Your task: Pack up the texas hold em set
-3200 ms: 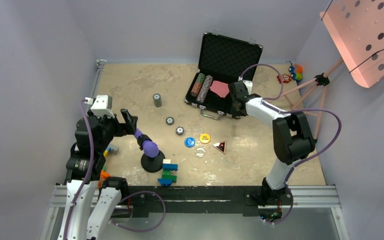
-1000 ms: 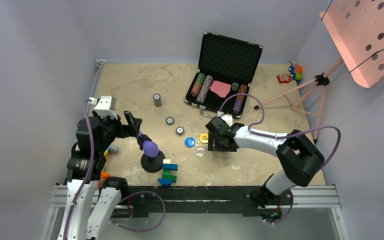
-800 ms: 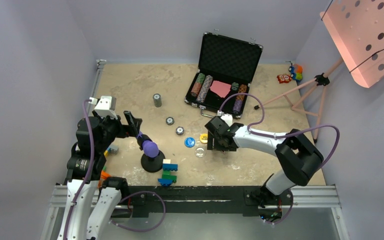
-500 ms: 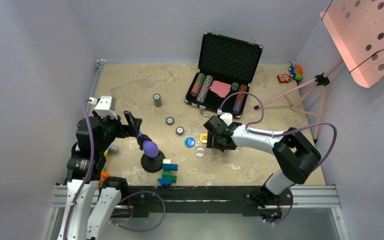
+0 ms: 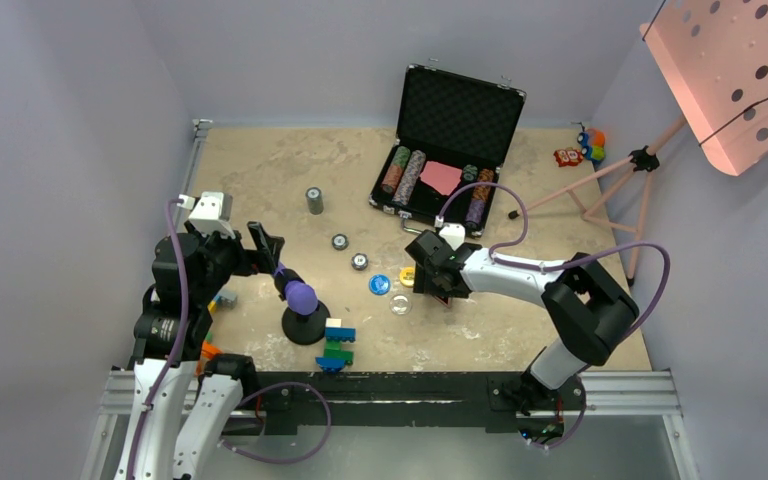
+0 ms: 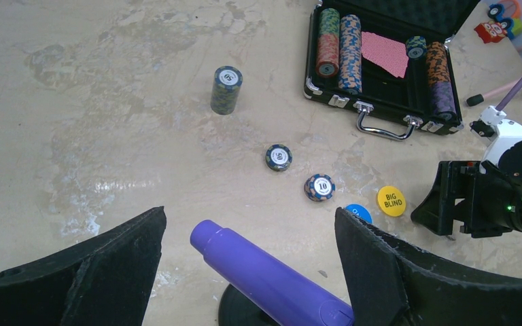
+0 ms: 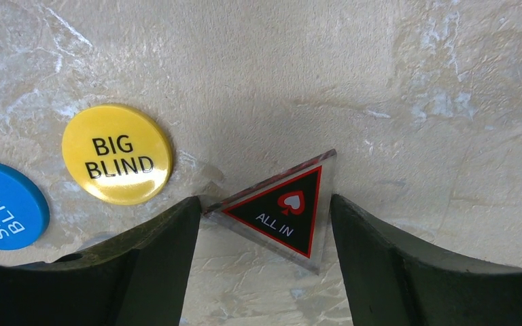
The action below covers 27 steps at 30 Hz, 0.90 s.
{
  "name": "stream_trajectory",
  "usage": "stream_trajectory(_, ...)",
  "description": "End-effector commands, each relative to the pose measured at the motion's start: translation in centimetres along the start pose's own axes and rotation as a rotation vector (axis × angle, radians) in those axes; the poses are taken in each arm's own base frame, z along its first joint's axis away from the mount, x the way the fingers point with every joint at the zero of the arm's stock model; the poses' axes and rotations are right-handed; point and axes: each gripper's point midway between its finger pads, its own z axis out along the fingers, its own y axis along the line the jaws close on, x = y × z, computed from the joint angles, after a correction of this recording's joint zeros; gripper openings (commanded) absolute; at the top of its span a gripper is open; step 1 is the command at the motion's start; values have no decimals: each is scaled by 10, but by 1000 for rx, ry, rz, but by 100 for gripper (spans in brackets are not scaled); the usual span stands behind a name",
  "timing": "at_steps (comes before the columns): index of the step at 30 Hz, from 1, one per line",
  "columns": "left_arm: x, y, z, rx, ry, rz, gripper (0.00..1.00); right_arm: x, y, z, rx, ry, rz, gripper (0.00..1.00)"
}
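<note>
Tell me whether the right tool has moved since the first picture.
Yes. The right tool left the case and came toward the near edge, now beside the yellow button.

Beige table (image 5: 260,170): open case (image 5: 460,115), chip stack (image 5: 314,200), blue button (image 5: 379,284), brick figure (image 5: 338,345).

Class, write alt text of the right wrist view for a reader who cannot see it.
A clear triangular ALL IN marker lies flat on the beige table between the two fingers of the open right tool. To its left lie a yellow BIG BLIND button and, at the frame edge, a blue SMALL BLIND button.
</note>
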Motion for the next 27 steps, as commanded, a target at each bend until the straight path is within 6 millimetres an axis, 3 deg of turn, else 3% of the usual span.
stream_trajectory(1,-7,-3,-1,14,-31,17,97,15,-6,11,29,44,34,73)
stream_trajectory(13,-7,-4,-1,20,-28,18,97,24,-14,9,38,59,52,73)
stream_trajectory(27,-7,-4,-1,21,-29,18,97,18,-15,-4,17,45,47,56)
